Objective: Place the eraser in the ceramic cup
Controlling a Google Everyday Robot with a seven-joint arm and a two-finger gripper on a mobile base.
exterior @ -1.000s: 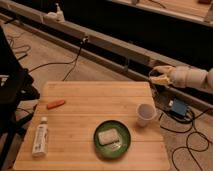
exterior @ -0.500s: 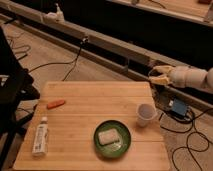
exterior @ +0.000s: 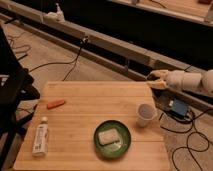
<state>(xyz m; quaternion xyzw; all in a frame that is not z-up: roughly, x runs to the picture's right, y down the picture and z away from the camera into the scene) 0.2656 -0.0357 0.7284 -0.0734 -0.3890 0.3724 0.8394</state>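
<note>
One step seems left: dropping the eraser into the cup.
Left to right on the wooden table (exterior: 75, 100): a white tube (exterior: 40, 138) near the left edge, an orange stick (exterior: 55, 104), a green plate (exterior: 125, 145), the cup (exterior: 146, 114) near the right edge. Beyond that edge, the gripper (exterior: 154, 81) hangs closed; no eraser is visible, possibly inside. Cables trail across the floor.

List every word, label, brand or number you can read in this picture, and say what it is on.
No text can be read.
White tube on the table: any print is too blurred to read.
Cup, green plate, orange stick, blue box on the floor: no marks visible.
Gripper, beyond the table's right edge above the cup: no marks visible.
</note>
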